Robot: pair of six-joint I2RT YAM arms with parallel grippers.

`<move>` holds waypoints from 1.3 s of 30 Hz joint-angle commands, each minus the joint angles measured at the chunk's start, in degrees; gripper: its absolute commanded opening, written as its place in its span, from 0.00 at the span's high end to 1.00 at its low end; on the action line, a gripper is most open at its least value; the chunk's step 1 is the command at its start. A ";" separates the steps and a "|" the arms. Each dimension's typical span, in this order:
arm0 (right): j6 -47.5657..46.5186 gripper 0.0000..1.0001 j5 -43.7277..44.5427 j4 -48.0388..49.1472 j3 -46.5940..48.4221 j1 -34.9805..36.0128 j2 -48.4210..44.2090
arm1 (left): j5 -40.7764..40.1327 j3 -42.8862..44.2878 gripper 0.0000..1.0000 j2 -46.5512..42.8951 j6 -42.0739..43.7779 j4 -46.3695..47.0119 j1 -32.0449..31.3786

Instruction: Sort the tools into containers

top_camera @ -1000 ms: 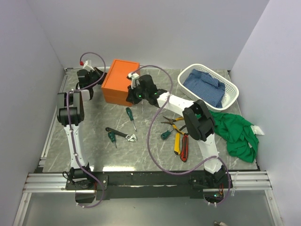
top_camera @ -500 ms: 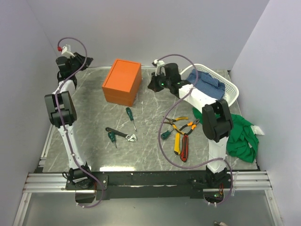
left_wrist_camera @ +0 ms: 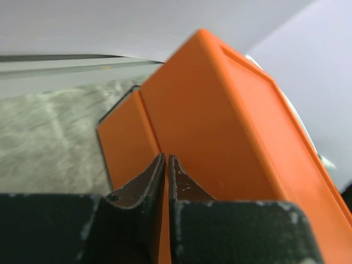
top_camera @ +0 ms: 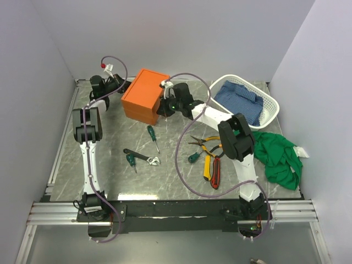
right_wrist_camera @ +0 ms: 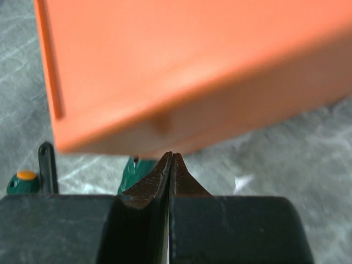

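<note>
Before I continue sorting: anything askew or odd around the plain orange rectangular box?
The orange rectangular box looks intact: its lid sits flush on the base, with only a thin line showing at the seam nearest the left gripper.

walls [top_camera: 176,33]: pale lilac | tabletop [top_camera: 110,165]: grey marble | rail [top_camera: 55,212]: aluminium

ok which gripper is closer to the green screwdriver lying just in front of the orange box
right. the right gripper is at the orange box's right side, just beyond the green screwdriver. the left gripper is at the box's left side, farther off.
</note>
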 commanded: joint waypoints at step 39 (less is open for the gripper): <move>6.61 0.99 23.09 14.44 18.51 -11.24 8.36 | -13.56 -47.81 0.99 -46.39 1.60 -16.70 10.88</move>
